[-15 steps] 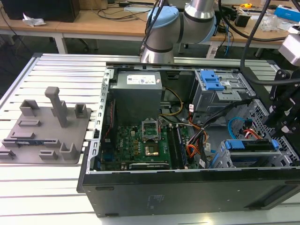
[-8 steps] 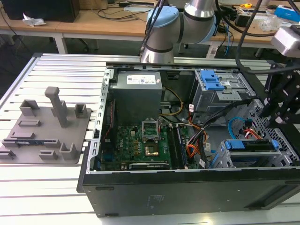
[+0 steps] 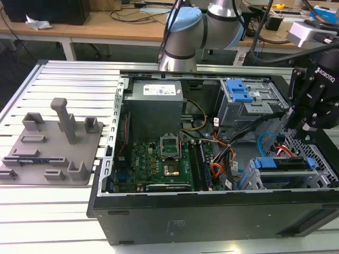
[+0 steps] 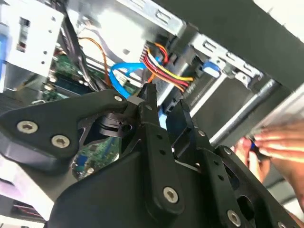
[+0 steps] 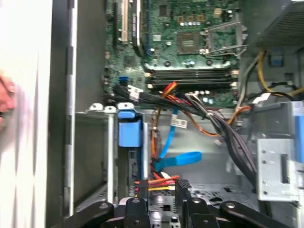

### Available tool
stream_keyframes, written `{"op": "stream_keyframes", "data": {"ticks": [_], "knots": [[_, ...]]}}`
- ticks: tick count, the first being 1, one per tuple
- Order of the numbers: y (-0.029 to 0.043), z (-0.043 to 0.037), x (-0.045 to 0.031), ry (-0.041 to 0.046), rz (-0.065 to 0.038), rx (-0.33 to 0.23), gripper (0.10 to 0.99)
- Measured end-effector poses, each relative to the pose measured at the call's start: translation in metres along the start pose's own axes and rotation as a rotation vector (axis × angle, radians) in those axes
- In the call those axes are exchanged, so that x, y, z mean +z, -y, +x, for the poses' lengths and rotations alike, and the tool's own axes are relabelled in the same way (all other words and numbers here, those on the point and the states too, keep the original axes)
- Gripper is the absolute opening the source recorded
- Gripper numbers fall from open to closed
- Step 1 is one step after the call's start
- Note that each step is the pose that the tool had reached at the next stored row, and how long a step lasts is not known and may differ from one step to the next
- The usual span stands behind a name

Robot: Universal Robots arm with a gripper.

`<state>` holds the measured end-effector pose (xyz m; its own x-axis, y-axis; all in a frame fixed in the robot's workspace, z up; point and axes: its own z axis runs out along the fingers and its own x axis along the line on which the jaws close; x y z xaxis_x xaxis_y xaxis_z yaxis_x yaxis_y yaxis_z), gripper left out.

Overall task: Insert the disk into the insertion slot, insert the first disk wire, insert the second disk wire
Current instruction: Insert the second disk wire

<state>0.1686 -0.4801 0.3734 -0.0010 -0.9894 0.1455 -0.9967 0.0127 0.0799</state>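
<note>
With the disk [image 3: 280, 163] seated in the insertion slot [image 3: 316, 156] at the computer case's [image 3: 212, 211] near corner on the exterior view's right, the first-wire step appears current: the end effector [image 4: 164, 102], gripper part open, hovers at the first disk wire [image 4: 166, 71], whose plug would require square alignment.

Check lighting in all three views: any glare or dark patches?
Exterior view: even room light, case interior shaded near the disk. First wrist view: table outside the case washes out white. Second wrist view: gripper is a dark mass, sheet metal behind blows out.
</note>
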Motion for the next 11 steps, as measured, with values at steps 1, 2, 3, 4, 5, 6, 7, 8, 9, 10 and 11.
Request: {"op": "stream_keyframes", "data": {"ticks": [1,2,3,4,5,6,7,8,9,10,11], "knots": [[-0.0014,-0.0006,0.0,-0.0198,0.003,0.002,0.361],[-0.0022,-0.0011,0.0,-0.0334,0.007,0.004,0.361],[-0.003,-0.0016,0.0,-0.0468,0.016,0.006,0.361],[-0.0034,-0.0021,0.0001,-0.0515,0.023,0.007,0.361],[-0.0036,-0.0027,0.0004,-0.0531,0.038,0.007,0.361],[-0.0037,-0.0031,0.0007,-0.0532,0.048,0.006,0.361],[-0.0039,-0.0033,0.0009,-0.0532,0.057,0.005,0.361],[-0.0052,-0.0037,0.0017,-0.0531,0.079,0.006,0.361],[-0.0094,-0.0038,0.0027,-0.053,0.089,0.007,0.361],[-0.0163,-0.0039,0.0037,-0.0531,0.09,0.007,0.361],[-0.024,-0.0044,0.0049,-0.0531,0.09,0.006,0.361]]}}
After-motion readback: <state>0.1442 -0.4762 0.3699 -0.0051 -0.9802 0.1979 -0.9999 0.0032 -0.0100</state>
